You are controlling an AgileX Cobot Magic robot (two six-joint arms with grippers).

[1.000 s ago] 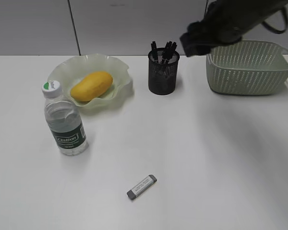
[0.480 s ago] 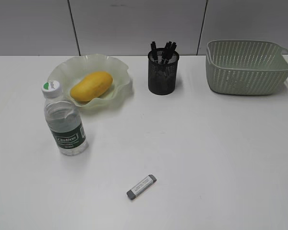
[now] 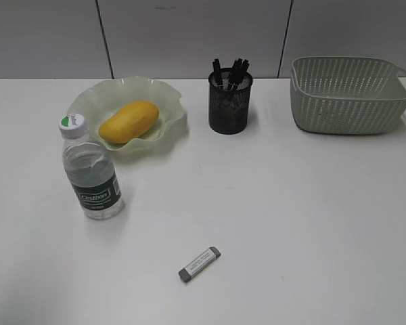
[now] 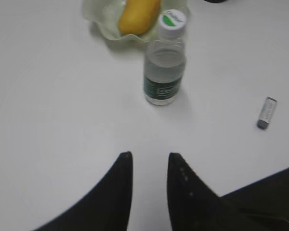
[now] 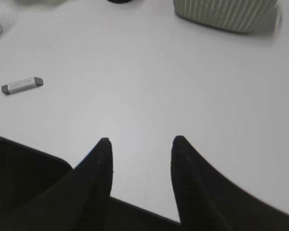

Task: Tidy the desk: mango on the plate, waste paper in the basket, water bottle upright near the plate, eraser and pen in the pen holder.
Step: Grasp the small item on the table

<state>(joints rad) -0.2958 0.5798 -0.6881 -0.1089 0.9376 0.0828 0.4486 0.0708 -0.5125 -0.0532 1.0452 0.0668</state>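
- Exterior view shows no arm at all; both grippers appear only in their own wrist views.
- The left gripper hangs above bare desk, its two dark fingers pointing toward the water bottle; the jaws stand narrowly apart with nothing between them.
- The right gripper also hovers over bare desk, jaws wider apart and holding nothing.
- The water bottle stands upright just in front of the plate, on which the mango lies.
- The eraser lies flat on the near desk, well apart from the pen holder.
- Dark pens stick up out of the pen holder; how many, I cannot tell.
- The basket sits at the far right; its inside is barely visible, so whether the waste paper is in there cannot be told.
- In the left wrist view the plate and mango are cut off by the top edge; in the right wrist view only the basket's lower wall shows, blurred.
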